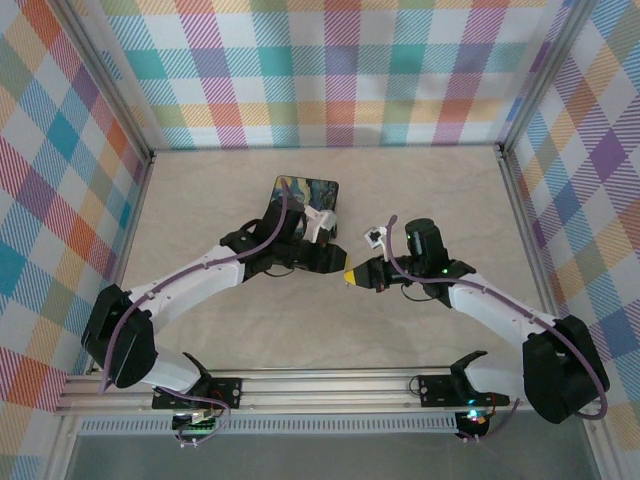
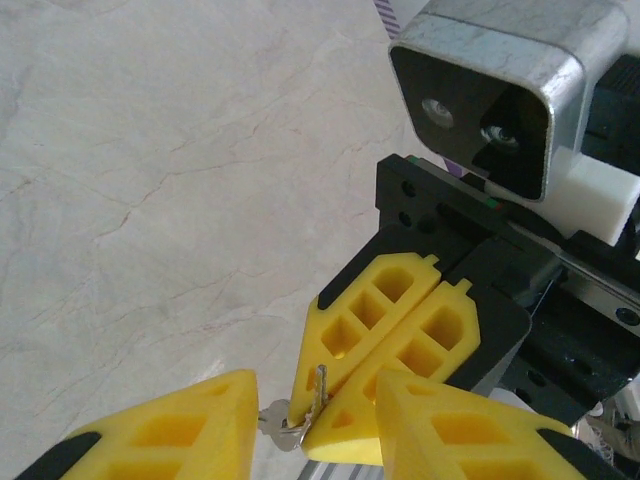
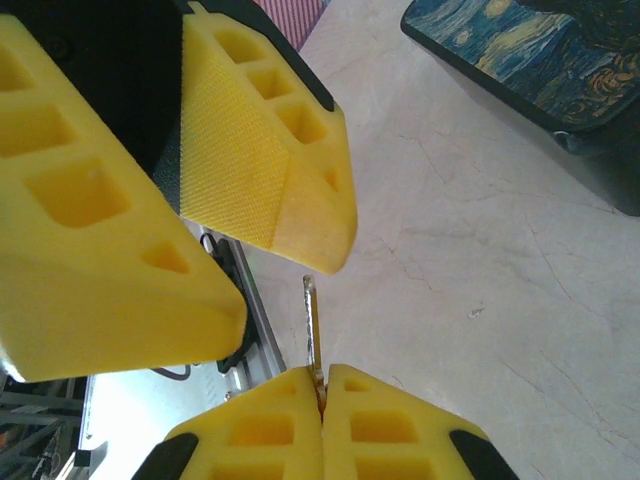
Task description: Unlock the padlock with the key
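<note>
Pale marbled surface (image 1: 250,340) enclosed by plaid walls; black box (image 1: 305,190) with a night-sky lid lying at mid-surface, just beyond the hands; left arm (image 1: 190,285) and right arm (image 1: 500,310) converge toward the centre, apparently so that one hand can serve the other. Left hand (image 3: 285,283): yellow fingers spread, gripping nothing, the gap between them facing the key, a posture judged suited to receiving or steadying something. Right hand (image 3: 322,385): fingers pressed together, pinching the key (image 3: 312,325) by its lower end, so that the thin shank projects free beyond the fingertips, probably to leave the blade clear for a keyhole. In the left wrist view a small ring (image 2: 283,432) hangs beside the pinched key. Hard to make out: the key's clamped end, buried between the pads; its teeth, too fine to read; the padlock, too small to identify with confidence in the overhead view, so its place cannot be stated.
</note>
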Available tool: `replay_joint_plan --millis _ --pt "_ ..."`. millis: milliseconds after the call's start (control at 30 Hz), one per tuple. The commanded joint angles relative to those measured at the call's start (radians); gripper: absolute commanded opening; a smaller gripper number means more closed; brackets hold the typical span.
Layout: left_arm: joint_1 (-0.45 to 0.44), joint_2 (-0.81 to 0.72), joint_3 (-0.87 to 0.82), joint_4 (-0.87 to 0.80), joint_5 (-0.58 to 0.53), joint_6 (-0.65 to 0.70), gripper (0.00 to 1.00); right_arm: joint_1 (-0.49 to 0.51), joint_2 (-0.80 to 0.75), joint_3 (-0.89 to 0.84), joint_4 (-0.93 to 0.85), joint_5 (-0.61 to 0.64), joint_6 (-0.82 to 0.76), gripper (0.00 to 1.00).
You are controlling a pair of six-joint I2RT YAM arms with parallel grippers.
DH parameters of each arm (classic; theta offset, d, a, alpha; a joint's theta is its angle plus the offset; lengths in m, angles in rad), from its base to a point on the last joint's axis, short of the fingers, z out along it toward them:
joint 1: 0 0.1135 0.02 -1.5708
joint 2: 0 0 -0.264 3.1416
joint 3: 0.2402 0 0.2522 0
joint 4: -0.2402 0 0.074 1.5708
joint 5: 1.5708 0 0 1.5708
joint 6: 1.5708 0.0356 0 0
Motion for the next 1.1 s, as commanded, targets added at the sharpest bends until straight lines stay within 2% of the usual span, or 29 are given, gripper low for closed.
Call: replay_joint_plan --millis 0,200,500,600,667,733,767,867,967,1067 --pt "0.000 0.008 0.034 -0.012 0.032 0.028 0.35 -0.002 0.017 0.037 0.008 -0.048 -0.027 0.06" --pt "-0.003 0.028 0.034 -0.013 0.046 0.032 0.31 0.001 0.035 0.048 0.011 -0.054 -0.026 0.06" --pt "-0.006 0.052 0.037 -0.013 0.046 0.036 0.19 0.001 0.043 0.047 0.012 -0.057 -0.026 0.06" --pt "-0.006 0.058 0.040 -0.014 0.042 0.035 0.10 0.001 0.044 0.047 0.011 -0.057 -0.027 0.06" --pt "-0.006 0.058 0.041 -0.015 0.035 0.036 0.00 0.001 0.044 0.047 0.005 -0.056 -0.030 0.08" --pt "-0.006 0.053 0.038 -0.017 0.015 0.034 0.00 0.001 0.038 0.041 -0.001 -0.058 -0.037 0.14" --pt "-0.005 0.046 0.035 -0.013 -0.002 0.033 0.00 0.000 0.030 0.033 0.001 -0.066 -0.043 0.20" --pt "0.000 0.020 0.015 0.010 -0.032 0.023 0.00 -0.019 -0.013 -0.004 0.012 -0.078 -0.052 0.45" --pt "0.006 -0.003 -0.010 0.045 -0.037 0.006 0.00 -0.059 -0.065 -0.030 0.036 -0.088 -0.022 0.55" --pt "0.008 -0.017 -0.033 0.091 -0.034 -0.018 0.00 -0.087 -0.093 -0.041 0.119 -0.064 0.071 0.56"
